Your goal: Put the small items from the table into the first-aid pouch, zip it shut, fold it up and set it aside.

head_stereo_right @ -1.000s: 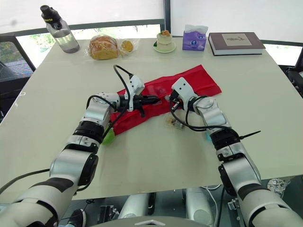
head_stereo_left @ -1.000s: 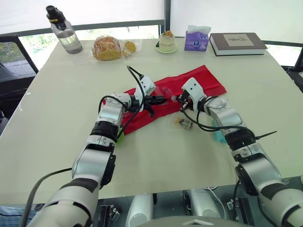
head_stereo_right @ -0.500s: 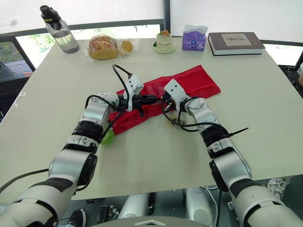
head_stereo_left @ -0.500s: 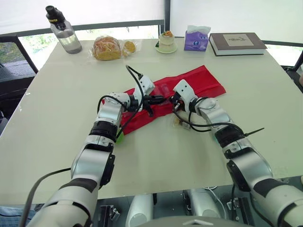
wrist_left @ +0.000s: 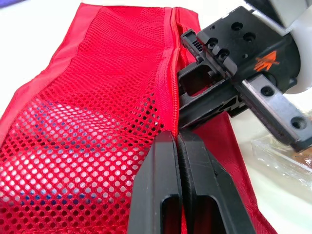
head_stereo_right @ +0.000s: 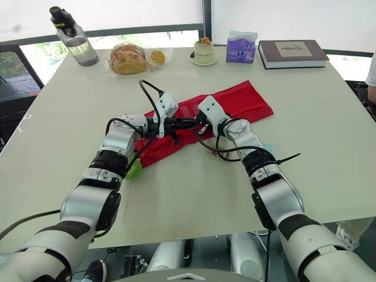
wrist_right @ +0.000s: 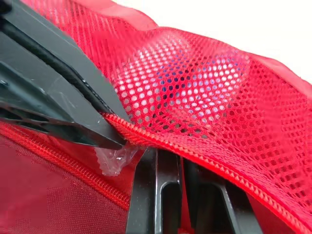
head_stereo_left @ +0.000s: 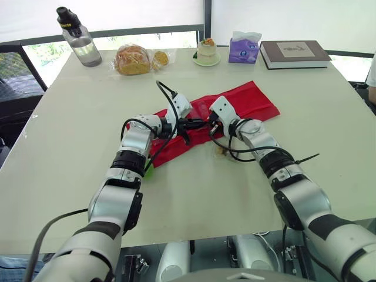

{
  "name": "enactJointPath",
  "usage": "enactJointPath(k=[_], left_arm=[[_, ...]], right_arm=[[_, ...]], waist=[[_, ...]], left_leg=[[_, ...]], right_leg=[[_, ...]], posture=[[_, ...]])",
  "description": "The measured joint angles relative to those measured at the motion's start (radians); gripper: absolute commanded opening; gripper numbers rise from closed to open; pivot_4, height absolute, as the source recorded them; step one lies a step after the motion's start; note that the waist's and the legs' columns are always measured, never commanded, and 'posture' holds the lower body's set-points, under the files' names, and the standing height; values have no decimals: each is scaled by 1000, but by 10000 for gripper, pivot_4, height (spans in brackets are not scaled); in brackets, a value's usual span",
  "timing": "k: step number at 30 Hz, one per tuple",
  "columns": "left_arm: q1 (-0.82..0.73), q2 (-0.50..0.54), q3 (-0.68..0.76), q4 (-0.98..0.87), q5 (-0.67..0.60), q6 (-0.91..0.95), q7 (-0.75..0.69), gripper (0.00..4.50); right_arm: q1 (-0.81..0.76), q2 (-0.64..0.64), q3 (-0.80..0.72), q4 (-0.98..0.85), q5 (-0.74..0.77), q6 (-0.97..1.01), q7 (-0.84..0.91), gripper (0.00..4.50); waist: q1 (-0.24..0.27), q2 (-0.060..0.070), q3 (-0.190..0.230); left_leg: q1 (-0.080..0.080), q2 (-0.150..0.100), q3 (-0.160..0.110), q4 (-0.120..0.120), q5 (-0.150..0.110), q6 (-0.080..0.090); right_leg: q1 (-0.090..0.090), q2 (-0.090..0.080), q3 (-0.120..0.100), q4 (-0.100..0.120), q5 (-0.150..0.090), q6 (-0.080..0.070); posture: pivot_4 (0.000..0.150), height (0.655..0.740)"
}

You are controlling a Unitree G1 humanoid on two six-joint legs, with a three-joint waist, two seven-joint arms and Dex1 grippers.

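The red first-aid pouch [head_stereo_left: 252, 100] lies unfolded across the table's middle, mesh side up, with its zipper [wrist_left: 171, 73] partly undone. My left gripper [head_stereo_left: 198, 124] is shut on the pouch's zipper edge [wrist_left: 176, 135]. My right gripper [head_stereo_left: 208, 124] meets it tip to tip, and its fingers [wrist_right: 156, 195] are closed on a small clear packet inside the pouch's opening. A clear packet [head_stereo_left: 222, 150] lies on the table just under my right forearm. A small green item [head_stereo_right: 134, 170] rests beside my left forearm. A teal item [head_stereo_right: 267, 147] peeks out by my right arm.
Along the far edge stand a water bottle [head_stereo_left: 79, 38], bagged bread [head_stereo_left: 134, 59], a small cake on a saucer [head_stereo_left: 207, 51], a purple tissue pack [head_stereo_left: 244, 48] and a book [head_stereo_left: 294, 53]. A person's sleeve [head_stereo_left: 371, 70] shows at the right edge.
My right gripper has moved left from beside the clear packet into the pouch's opening, meeting the left gripper. The left arm has held still.
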Motion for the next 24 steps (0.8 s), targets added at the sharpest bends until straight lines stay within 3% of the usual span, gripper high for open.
enactJointPath(k=[6, 7, 10, 14, 20, 23, 24], left_arm=[[-1, 22, 13, 15, -1, 3, 21, 0], [-3, 21, 14, 17, -1, 0, 21, 0], [-2, 34, 15, 25, -1, -6, 20, 0], [-3, 60, 14, 48, 3, -33, 18, 0], [-12, 86, 7, 95, 21, -93, 3, 0], [-18, 110, 5, 124, 23, -111, -11, 0], [-23, 112, 2, 132, 24, -118, -18, 0]], right_arm=[[133, -96, -6, -227, 41, 44, 114, 1496], [221, -143, -27, -416, 91, 95, 158, 1496], [327, -208, -57, -604, 147, 122, 201, 1496], [505, -309, -153, -895, 290, 178, 264, 1496], [684, -522, -322, -1123, 472, 327, 351, 1496], [767, -619, -453, -1195, 582, 402, 386, 8867], [790, -646, -496, -1219, 619, 421, 397, 13487]], waist=[[0, 0, 0], [1, 0, 0], [4, 0, 0], [2, 0, 0], [6, 0, 0], [4, 0, 0], [4, 0, 0]], left_leg=[[-1, -1, 1, 0, 0, 0], [0, 0, 0, 0, 0, 0], [0, 0, -1, -1, 0, 0], [0, 0, 1, -1, 0, 0], [0, 0, 1, -1, 0, 0], [0, 0, 2, -1, 0, 0], [0, 0, 2, -1, 0, 0]], right_leg=[[0, -1, 0, -1, 0, 0], [0, 0, 0, 0, 0, 0], [0, 0, -1, -1, 0, 0], [1, 0, 1, -3, 0, 0], [1, 0, 1, -4, 0, 0], [1, 0, 2, -4, 0, 0], [1, 0, 2, -4, 0, 0]], posture=[[1500, 7400], [1500, 7400], [1500, 7400], [1500, 7400], [1500, 7400], [1500, 7400], [1500, 7400]])
